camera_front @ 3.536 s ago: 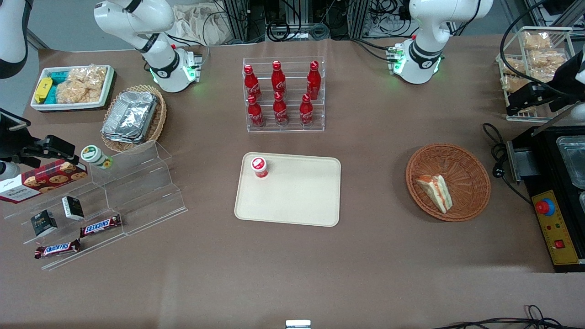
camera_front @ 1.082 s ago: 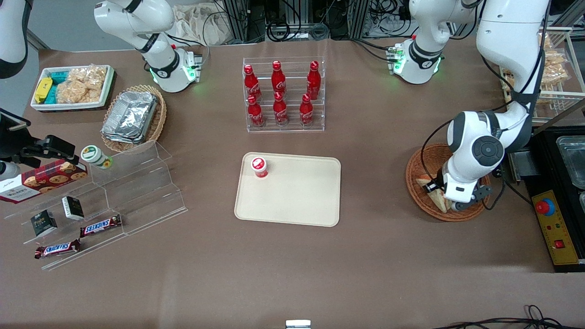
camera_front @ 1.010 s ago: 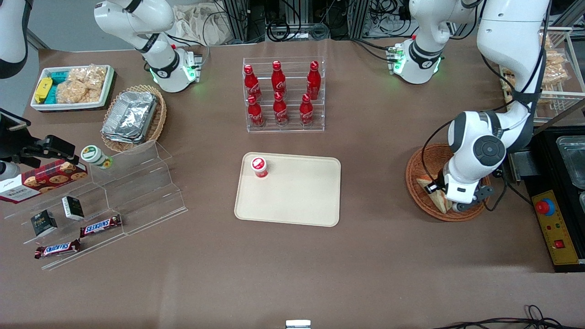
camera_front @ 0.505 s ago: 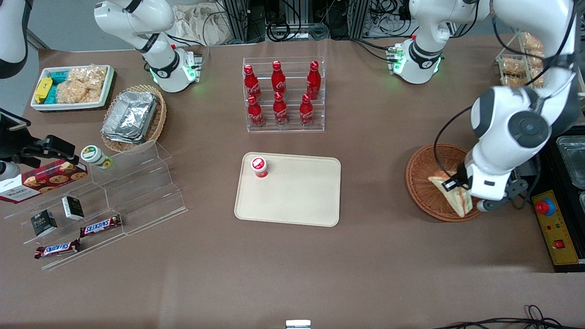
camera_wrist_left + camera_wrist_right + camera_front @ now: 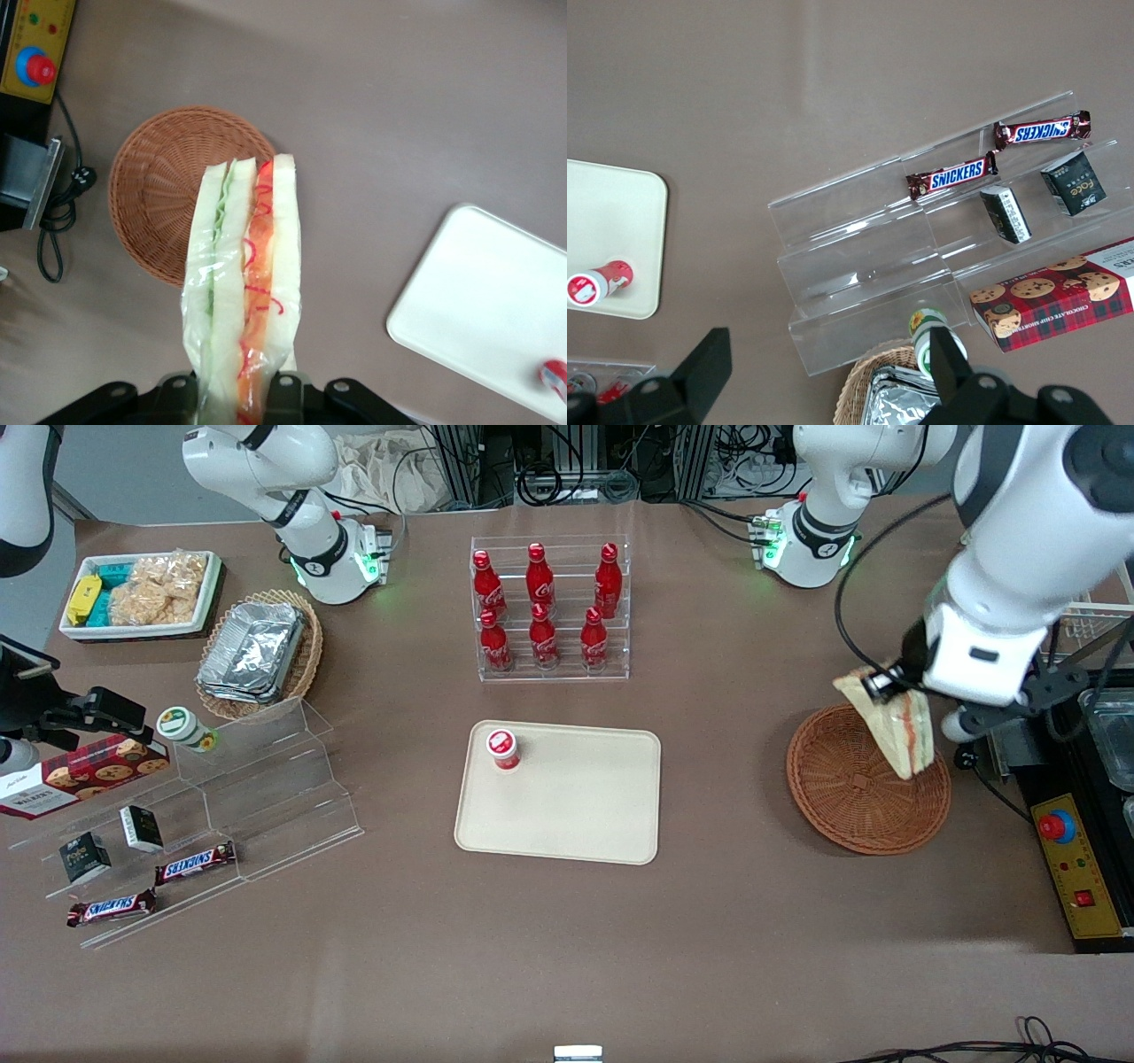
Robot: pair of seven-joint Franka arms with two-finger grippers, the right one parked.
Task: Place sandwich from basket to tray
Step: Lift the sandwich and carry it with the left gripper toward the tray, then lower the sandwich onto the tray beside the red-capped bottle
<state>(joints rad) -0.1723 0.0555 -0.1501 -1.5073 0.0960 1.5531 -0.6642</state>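
My left gripper [image 5: 899, 686] is raised high above the reddish-brown basket [image 5: 850, 806] and is shut on the sandwich [image 5: 897, 722], which hangs from it over the basket. The wrist view shows the plastic-wrapped sandwich [image 5: 241, 292] edge-on between the fingers [image 5: 283, 394], with white bread and green and orange filling. Below it lies the basket [image 5: 164, 190], with nothing in it. The cream tray [image 5: 576, 815] lies at the table's middle, toward the parked arm from the basket; its corner [image 5: 483, 310] shows in the wrist view.
A small red-capped bottle [image 5: 502, 749] stands on the tray's corner farthest from the front camera. A clear rack of red cola bottles [image 5: 549, 607] stands farther back. A black control box with a red button [image 5: 1059, 828] sits beside the basket, at the working arm's end.
The gripper came down into the basket, shut on the sandwich and has lifted it well clear; the basket is left with nothing in it. Half a second ago the sandwich was just above the weave.
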